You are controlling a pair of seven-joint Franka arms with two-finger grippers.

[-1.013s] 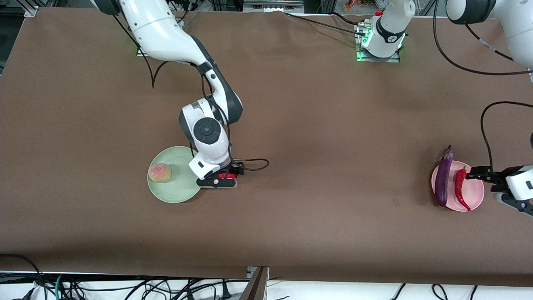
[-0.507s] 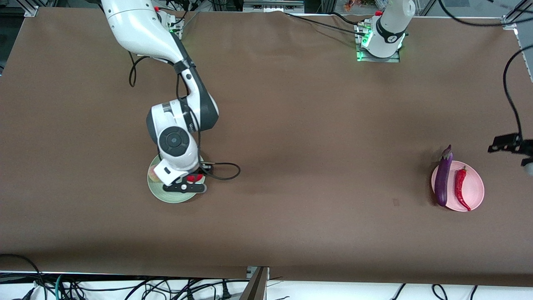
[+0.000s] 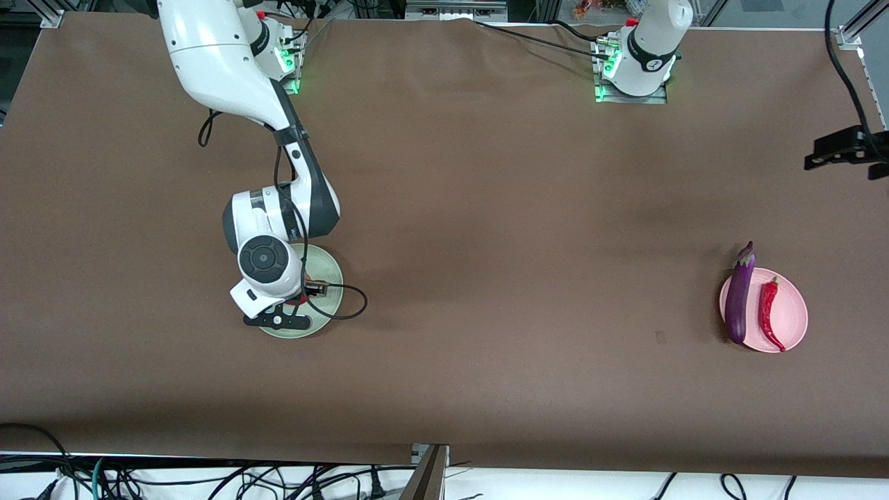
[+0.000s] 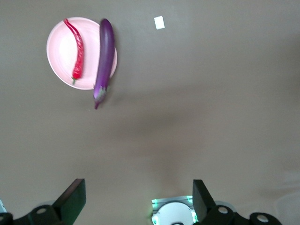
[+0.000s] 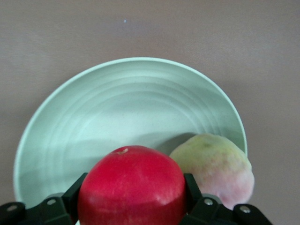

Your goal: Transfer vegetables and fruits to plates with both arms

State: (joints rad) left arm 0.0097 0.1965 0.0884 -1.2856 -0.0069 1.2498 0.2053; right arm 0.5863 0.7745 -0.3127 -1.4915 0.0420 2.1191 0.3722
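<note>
The right gripper (image 5: 133, 206) clamps the pomegranate (image 5: 132, 185) over the green plate (image 5: 93, 122), apparently just above the peach (image 5: 215, 168) lying there. The left gripper (image 4: 136, 199) hangs spread wide over bare table; eggplant (image 3: 740, 295) and chili (image 3: 768, 314) rest on the pink plate (image 3: 792, 312).

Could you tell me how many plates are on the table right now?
2. The green plate lies toward the right arm's end, under the right gripper, holding the peach. The pink plate lies toward the left arm's end, carrying the eggplant and chili.
</note>
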